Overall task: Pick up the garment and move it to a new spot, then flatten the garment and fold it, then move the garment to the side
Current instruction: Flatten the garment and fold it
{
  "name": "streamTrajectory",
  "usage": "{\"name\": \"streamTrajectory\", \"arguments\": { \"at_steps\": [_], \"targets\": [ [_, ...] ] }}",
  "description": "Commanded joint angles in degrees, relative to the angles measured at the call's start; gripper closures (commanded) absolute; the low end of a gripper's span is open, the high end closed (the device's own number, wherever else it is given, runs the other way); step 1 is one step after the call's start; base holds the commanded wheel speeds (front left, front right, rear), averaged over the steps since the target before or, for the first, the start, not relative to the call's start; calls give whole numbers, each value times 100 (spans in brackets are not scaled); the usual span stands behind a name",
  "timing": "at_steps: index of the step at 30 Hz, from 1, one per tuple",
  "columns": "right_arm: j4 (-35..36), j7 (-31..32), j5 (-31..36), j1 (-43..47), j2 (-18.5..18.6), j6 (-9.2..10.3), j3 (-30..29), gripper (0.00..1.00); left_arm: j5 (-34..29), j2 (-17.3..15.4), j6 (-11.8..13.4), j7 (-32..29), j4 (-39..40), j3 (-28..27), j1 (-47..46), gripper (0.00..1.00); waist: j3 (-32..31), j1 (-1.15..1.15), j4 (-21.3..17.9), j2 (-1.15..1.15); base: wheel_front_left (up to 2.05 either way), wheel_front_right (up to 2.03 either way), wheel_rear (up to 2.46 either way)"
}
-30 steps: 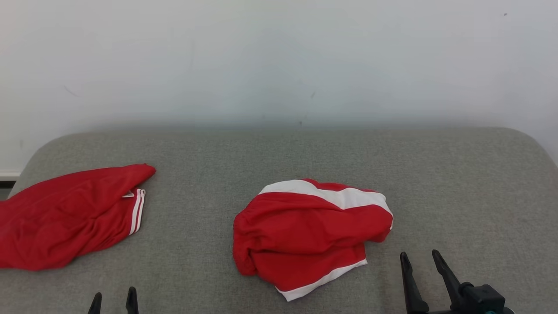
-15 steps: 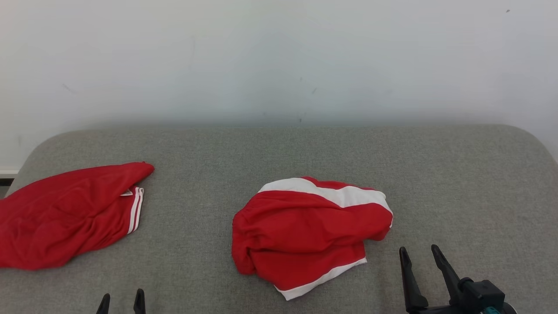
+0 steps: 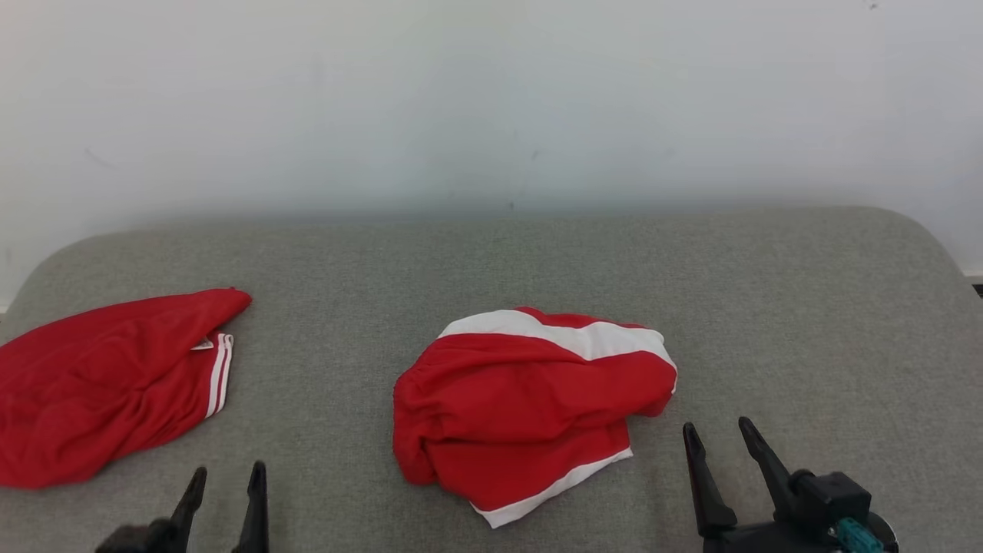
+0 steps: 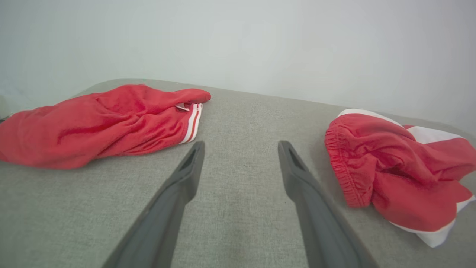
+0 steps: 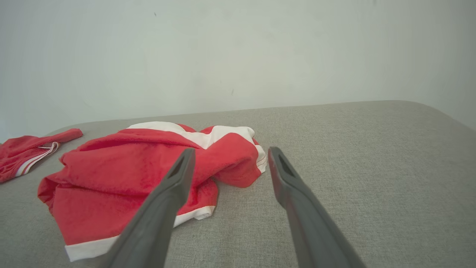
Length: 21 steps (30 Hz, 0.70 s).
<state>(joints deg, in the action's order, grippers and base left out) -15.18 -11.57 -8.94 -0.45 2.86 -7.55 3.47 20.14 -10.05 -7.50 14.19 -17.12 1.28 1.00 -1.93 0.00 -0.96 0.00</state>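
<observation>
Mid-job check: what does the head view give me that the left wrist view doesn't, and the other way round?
Head view's extra: the right gripper, fingers open, just right of the crumpled red garment with white bands, plus the rounded right end of the grey fabric surface.
Left wrist view's extra: a close, low look at that garment's gathered elastic edge, facing the left gripper.
Shared: the left gripper's open fingers, the crumpled garment, the red garment with thin white stripes at the robot's left, the grey surface, the pale wall.
</observation>
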Motion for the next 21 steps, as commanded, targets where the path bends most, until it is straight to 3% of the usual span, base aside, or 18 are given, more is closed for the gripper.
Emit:
{"name": "streamTrajectory", "arguments": {
  "at_steps": [1,12,21],
  "targets": [
    [107,92,-4,-119,4,12,42,0,-12,-57,8,-181,-71,64,-294,0,81,0,-128,0,0,0,0],
    [817,571,81,-614,78,12,450,0,576,-205,6,-2161,-840,909,-2693,0,857,0,-959,0,0,0,0],
    [783,477,-16,-765,48,12,551,0,631,-239,183,-3306,-2090,1070,-3869,0,1343,0,-1556,0,0,0,0]
  ]
}}
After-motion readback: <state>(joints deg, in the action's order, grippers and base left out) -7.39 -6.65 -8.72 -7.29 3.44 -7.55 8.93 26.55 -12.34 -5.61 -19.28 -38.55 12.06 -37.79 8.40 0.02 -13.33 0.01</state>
